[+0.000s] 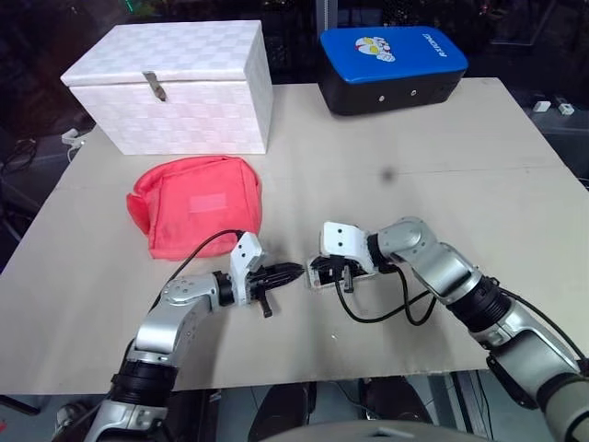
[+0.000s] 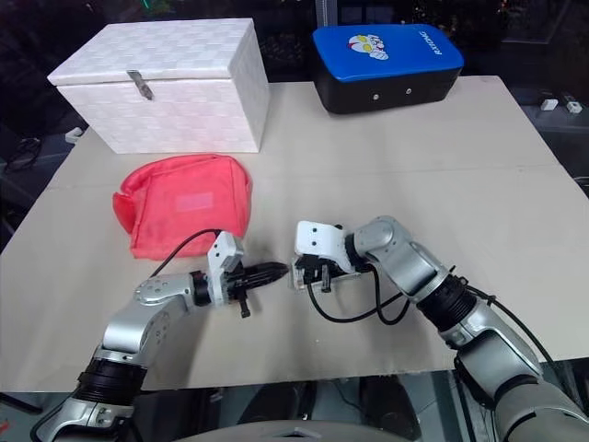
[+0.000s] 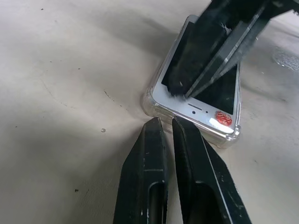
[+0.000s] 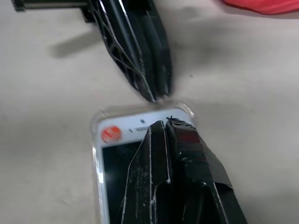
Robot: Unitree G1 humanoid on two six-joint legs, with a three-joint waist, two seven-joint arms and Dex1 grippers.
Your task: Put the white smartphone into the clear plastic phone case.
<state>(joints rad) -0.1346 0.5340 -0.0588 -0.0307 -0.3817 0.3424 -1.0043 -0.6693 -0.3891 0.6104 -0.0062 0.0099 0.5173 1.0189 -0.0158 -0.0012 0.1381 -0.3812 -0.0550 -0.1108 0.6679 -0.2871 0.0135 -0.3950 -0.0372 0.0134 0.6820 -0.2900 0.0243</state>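
On the table (image 1: 515, 184): white smartphone (image 3: 202, 100) sits within clear plastic phone case (image 3: 150, 103).
Left gripper (image 3: 163, 123), nearly closed and empty, sits at the case's 9 o'clock; right gripper (image 4: 166, 123), closed and empty, presses the screen.

Even light from overhead is falling on my table (image 1: 515, 193), leaving it bright while the room behind is staying dark. Soft shadows are lying under my arms. Glare is glinting off the blue case (image 1: 396, 46) and off the clear plastic phone case (image 3: 148, 103) rim. In my left wrist view, my right gripper (image 4: 167, 125) is looking blurred.
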